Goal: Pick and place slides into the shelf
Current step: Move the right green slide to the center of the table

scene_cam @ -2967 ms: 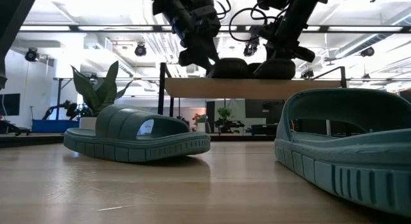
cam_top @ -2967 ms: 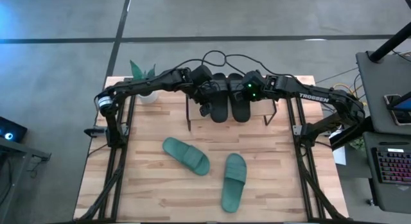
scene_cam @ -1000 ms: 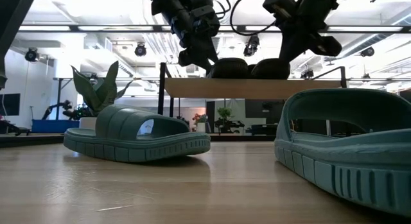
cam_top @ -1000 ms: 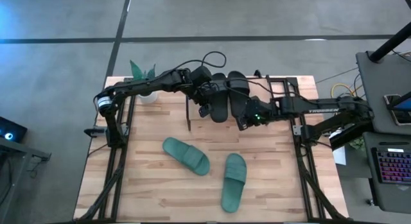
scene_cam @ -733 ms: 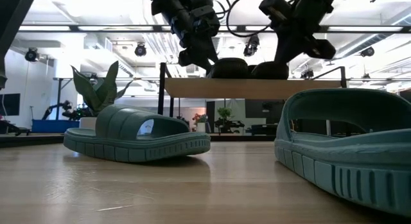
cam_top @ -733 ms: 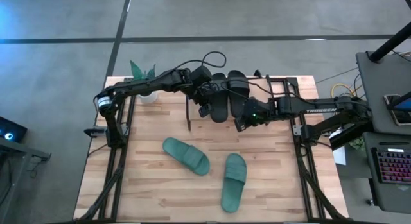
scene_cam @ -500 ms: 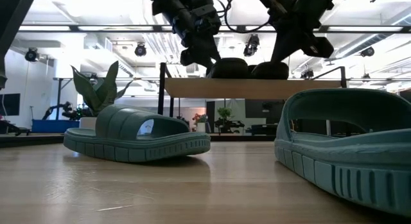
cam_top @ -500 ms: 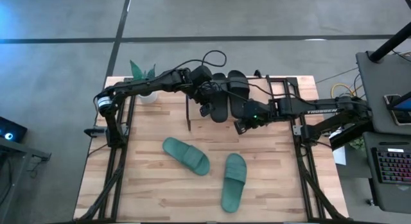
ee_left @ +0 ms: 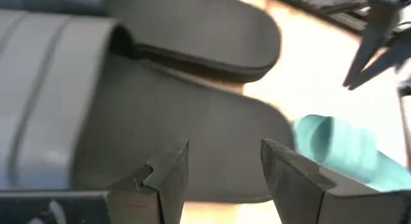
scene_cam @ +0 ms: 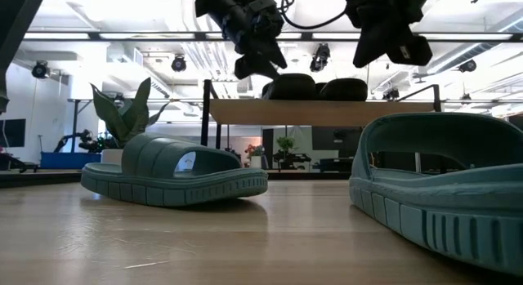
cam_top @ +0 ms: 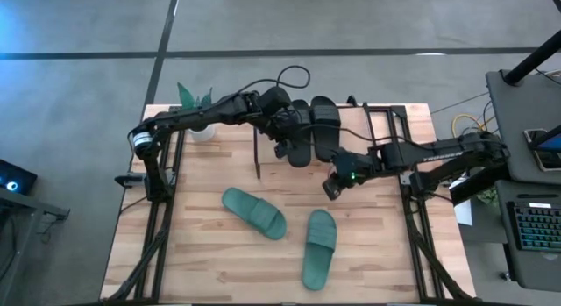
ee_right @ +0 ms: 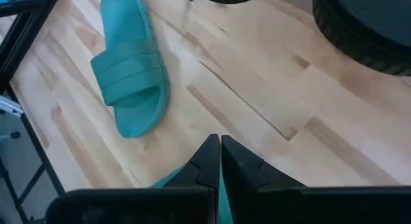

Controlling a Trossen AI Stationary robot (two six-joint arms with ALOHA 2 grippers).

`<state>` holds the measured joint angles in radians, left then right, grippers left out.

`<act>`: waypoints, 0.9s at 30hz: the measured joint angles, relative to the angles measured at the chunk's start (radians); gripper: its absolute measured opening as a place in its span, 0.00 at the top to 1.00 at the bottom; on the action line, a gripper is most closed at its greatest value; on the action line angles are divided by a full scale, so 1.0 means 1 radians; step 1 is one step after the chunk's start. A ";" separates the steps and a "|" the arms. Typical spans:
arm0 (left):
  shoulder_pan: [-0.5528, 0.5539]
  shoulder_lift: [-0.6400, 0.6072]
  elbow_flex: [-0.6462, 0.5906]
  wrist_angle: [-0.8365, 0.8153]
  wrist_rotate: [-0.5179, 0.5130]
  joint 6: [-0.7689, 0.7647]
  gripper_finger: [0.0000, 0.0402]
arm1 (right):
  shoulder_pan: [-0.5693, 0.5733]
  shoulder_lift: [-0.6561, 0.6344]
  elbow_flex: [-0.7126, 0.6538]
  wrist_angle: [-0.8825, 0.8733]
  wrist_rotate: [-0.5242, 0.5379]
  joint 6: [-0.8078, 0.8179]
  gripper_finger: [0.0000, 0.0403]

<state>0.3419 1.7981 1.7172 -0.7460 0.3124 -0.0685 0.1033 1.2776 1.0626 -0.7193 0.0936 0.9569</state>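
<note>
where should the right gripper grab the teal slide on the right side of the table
Probably by the wide strap, coming from above. That teal slide lies flat, sole down, so the strap arches clear of the footbed for one finger to slip under. The right gripper hangs shut just beyond its strap end; it must open first.

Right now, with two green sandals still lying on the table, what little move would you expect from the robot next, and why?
Probably the right gripper should open and drop toward the nearer teal slide. Both black slides already sit on the shelf, the right gripper's fingers are shut and empty above the table, and the left gripper is open over a black slide.
</note>
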 joint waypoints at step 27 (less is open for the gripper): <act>-0.107 -0.095 -0.012 -0.015 -0.029 -0.111 0.56 | 0.086 -0.015 0.000 -0.010 0.021 -0.068 0.98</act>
<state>0.2350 1.7035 1.7052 -0.7606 0.2836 -0.1791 0.1897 1.2625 1.0626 -0.7296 0.1146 0.8887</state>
